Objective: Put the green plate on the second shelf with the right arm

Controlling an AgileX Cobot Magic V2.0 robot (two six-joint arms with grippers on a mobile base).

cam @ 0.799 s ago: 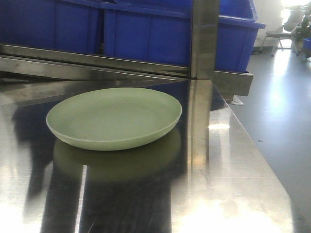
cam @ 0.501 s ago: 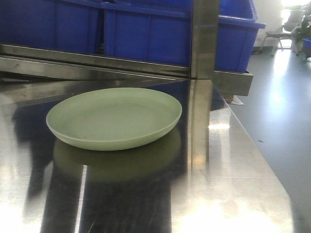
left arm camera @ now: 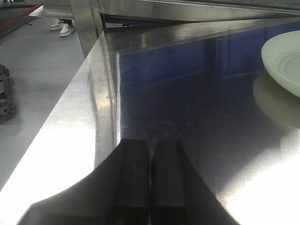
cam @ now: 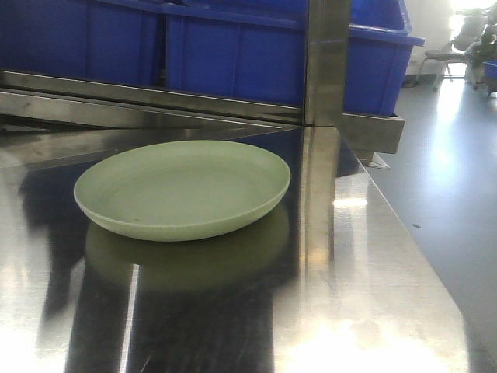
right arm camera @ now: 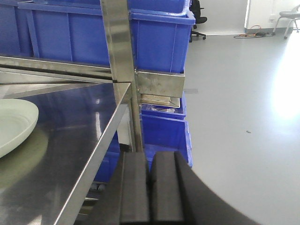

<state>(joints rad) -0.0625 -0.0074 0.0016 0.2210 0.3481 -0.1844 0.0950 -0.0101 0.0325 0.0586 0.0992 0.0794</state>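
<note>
Green plate (cam: 182, 189) is seen lying flat and upright on the polished steel bench (cam: 373, 295), its reflection thrown onto the metal beneath it. It is placed left of the steel upright post (cam: 326, 62) and below the upper shelf rail (cam: 155, 97), on which blue bins (cam: 233, 54) are stacked. Faint concentric rings and a small dark speck can be made out inside its low rim. Nothing is touching it.

In the left wrist view, the left gripper (left arm camera: 150, 154) is held low over the bench near its left edge, with the jaws pressed together and nothing between them; the plate (left arm camera: 286, 61) is cut off at the right border, well apart. A pair of shoes (left arm camera: 61, 28) is visible on the floor beyond the bench.

In the right wrist view, the right gripper (right arm camera: 149, 164) is positioned by the bench's right edge, near the post, its jaws likewise clenched on nothing. The plate (right arm camera: 14, 124) is shown at the far left, well apart. Grey floor (right arm camera: 234, 117) is spread out to the right.
</note>
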